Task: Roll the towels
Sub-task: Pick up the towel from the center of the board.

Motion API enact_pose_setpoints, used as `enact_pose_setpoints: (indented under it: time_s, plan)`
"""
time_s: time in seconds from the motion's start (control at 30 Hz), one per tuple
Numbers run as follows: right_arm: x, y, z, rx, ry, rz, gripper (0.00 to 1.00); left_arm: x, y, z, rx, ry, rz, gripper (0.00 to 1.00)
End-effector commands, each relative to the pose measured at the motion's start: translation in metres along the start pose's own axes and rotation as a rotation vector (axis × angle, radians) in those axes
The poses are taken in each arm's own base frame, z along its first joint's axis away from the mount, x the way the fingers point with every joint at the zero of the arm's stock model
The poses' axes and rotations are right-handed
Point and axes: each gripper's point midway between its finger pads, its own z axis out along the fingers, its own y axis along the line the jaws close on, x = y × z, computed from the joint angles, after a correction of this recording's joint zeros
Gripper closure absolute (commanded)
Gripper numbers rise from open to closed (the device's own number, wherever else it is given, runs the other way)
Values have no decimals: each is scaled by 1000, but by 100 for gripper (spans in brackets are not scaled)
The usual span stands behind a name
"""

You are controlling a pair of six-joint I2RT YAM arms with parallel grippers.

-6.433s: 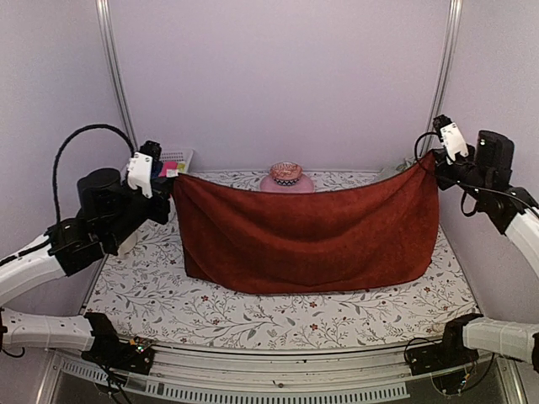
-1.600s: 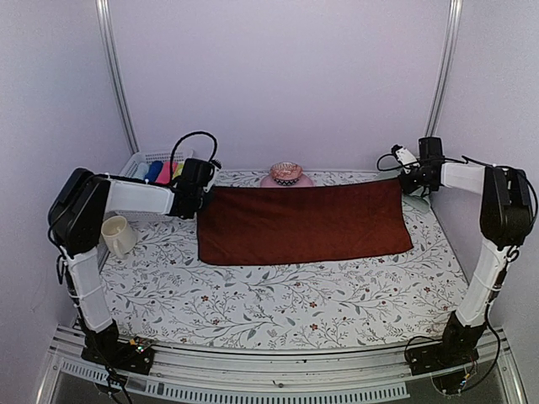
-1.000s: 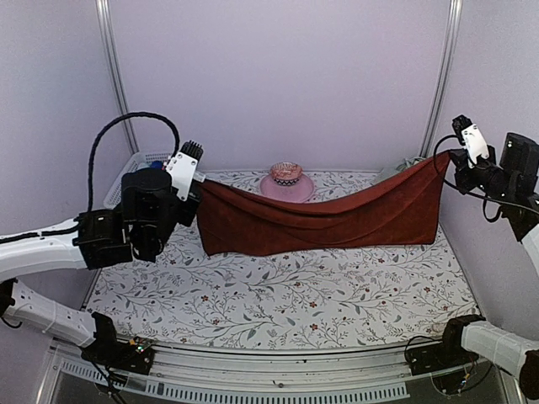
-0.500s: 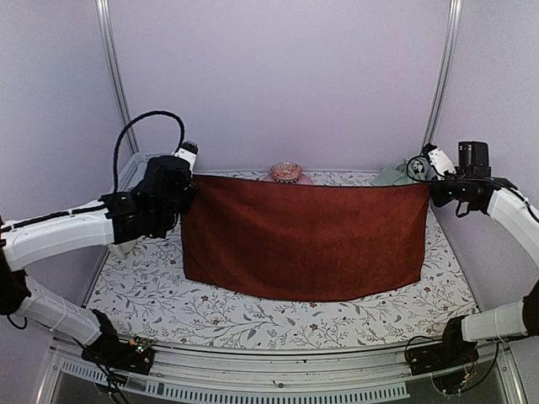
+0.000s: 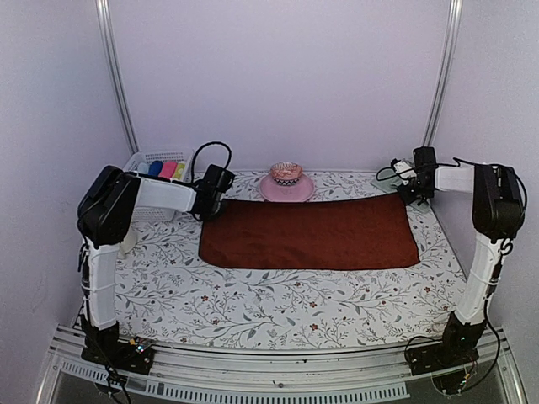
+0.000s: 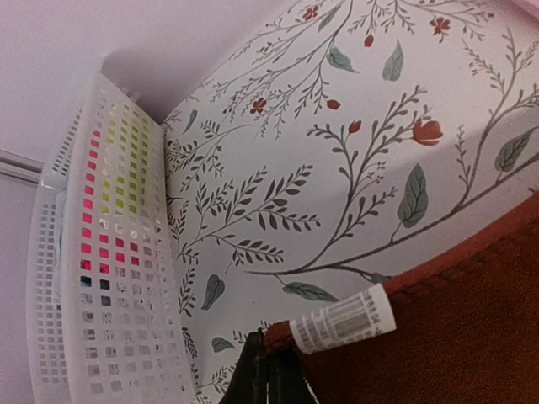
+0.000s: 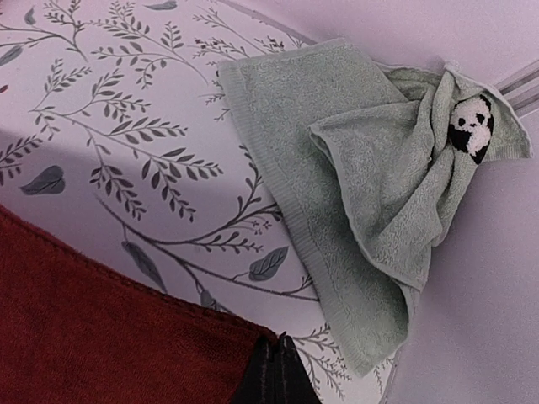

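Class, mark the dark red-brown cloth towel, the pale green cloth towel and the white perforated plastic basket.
dark red-brown cloth towel (image 5: 312,231), top external view, its middle.
pale green cloth towel (image 7: 295,126), right wrist view, flat layer.
white perforated plastic basket (image 6: 109,278), left wrist view, side wall.

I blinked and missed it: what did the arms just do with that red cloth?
The arms lowered the red towel, hanging like a curtain a moment ago, flat onto the table. The left fingers and right fingers still pinch its far corners. The green towel, basket and pink dish stayed put.

left arm (image 5: 160,195) and right arm (image 5: 455,178) are white links with black joints (black cables (image 5: 210,143) loop at each wrist).
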Motion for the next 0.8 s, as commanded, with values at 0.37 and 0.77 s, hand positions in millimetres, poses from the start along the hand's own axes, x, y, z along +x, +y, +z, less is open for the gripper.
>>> enact_pose_setpoints:
  time_s: [0.37,0.77]
  plan:
    - [-22,-21,1,100,-19,38,98,-22,9,19,29,-104,6,100]
    - [2,3,-48,17,-69,-9,98,1,28,-33,72,-162,-26,100]
